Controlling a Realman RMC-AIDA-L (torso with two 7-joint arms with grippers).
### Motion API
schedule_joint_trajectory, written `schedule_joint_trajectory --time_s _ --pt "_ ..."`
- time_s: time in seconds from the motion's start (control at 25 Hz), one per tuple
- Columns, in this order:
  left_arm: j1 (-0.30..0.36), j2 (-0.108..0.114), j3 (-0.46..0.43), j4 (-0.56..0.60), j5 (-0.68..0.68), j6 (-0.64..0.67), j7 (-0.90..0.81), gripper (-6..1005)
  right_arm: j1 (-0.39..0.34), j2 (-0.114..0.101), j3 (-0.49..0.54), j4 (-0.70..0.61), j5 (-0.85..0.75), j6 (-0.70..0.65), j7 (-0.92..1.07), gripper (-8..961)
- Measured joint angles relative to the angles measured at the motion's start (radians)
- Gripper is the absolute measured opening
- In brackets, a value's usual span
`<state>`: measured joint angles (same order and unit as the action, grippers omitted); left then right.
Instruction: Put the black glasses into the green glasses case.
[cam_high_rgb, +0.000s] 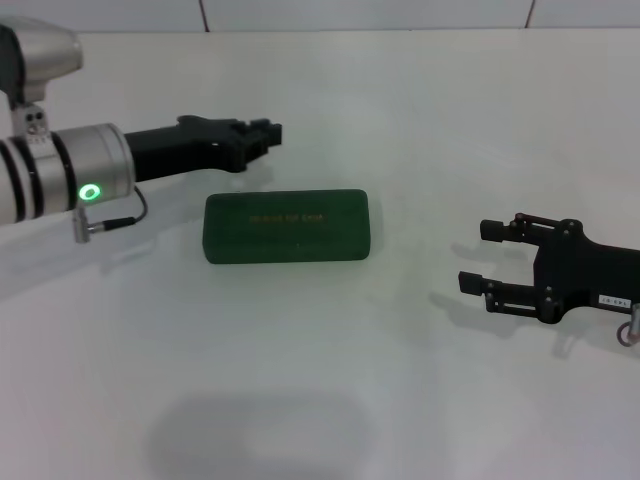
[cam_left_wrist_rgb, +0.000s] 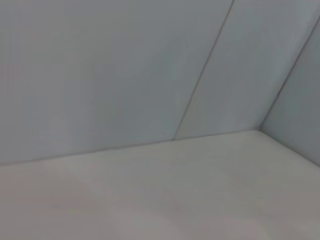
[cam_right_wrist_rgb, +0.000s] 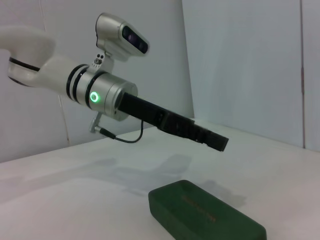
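Note:
The green glasses case (cam_high_rgb: 288, 227) lies shut on the white table, gold lettering on its lid; the right wrist view shows the case (cam_right_wrist_rgb: 205, 212) low down. The black glasses are out of view in every frame. My left gripper (cam_high_rgb: 272, 135) hangs above the table just behind and left of the case, its fingers together with nothing between them; the right wrist view shows this left gripper (cam_right_wrist_rgb: 219, 142) over the case's far end. My right gripper (cam_high_rgb: 481, 256) hangs above the table at the right, open and empty, pointing toward the case from a hand's width away.
The white table (cam_high_rgb: 330, 380) runs to a pale panelled wall (cam_left_wrist_rgb: 125, 70) at the back. The left wrist view shows only bare table and a wall corner. A soft shadow lies on the table near the front edge.

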<state>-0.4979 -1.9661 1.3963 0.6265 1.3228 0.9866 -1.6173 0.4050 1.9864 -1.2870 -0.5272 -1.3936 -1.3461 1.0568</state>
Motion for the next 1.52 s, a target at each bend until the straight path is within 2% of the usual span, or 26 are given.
schedule_joint_trajectory --time_s 0.16,0.28,0.36,0.44,0.56,0.6,0.64,0.68,0.8,0.88,1.0,1.04,1.12,1.28,1.52 --pt "0.054 -0.013 -0.067 0.061 0.045 0.018 0.043 120 0.001 -0.002 0.004 -0.001 0.004 -0.006 0.004 721" --pt "0.104 -0.020 -0.119 0.106 0.052 0.092 0.106 171 0.003 -0.006 0.026 -0.001 0.004 -0.014 0.008 721" --pt "0.133 -0.019 -0.145 0.123 0.056 0.156 0.145 205 0.004 -0.010 0.051 -0.001 0.001 -0.034 0.009 721" --pt "0.158 -0.007 -0.163 0.130 0.064 0.229 0.177 281 0.005 -0.018 0.063 -0.001 0.000 -0.059 0.010 721" --pt "0.194 0.012 -0.189 0.143 0.086 0.367 0.215 395 0.006 -0.044 0.068 -0.001 0.000 -0.120 0.016 721" --pt "0.194 0.012 -0.189 0.143 0.086 0.367 0.215 476 0.007 -0.052 0.069 -0.002 0.000 -0.139 0.021 721" --pt "0.228 0.017 -0.223 0.174 0.120 0.473 0.231 557 0.008 -0.064 0.070 -0.002 0.000 -0.160 0.026 721" --pt "0.243 0.016 -0.236 0.193 0.138 0.503 0.232 638 0.008 -0.076 0.071 -0.002 -0.001 -0.182 0.032 721" --pt "0.308 0.007 -0.263 0.282 0.231 0.586 0.227 723 0.010 -0.111 0.073 -0.017 -0.036 -0.256 0.036 720" --pt "0.331 0.004 -0.265 0.317 0.275 0.610 0.214 779 0.017 -0.123 0.075 -0.041 -0.090 -0.285 0.038 720" --pt "0.337 0.007 -0.268 0.331 0.307 0.638 0.191 833 0.026 -0.125 0.076 -0.076 -0.159 -0.298 0.041 720" --pt "0.322 0.017 -0.269 0.331 0.346 0.681 0.148 846 0.026 -0.121 0.076 -0.085 -0.177 -0.300 0.042 720" --pt "0.297 0.025 -0.269 0.323 0.390 0.715 0.110 872 0.026 -0.110 0.076 -0.104 -0.217 -0.307 0.043 720" --pt "0.256 0.027 -0.277 0.294 0.453 0.732 0.098 872 0.026 -0.096 0.076 -0.118 -0.235 -0.313 0.043 720" --pt "0.245 0.028 -0.301 0.276 0.480 0.751 0.107 872 0.026 -0.099 0.092 -0.121 -0.236 -0.310 0.042 720"
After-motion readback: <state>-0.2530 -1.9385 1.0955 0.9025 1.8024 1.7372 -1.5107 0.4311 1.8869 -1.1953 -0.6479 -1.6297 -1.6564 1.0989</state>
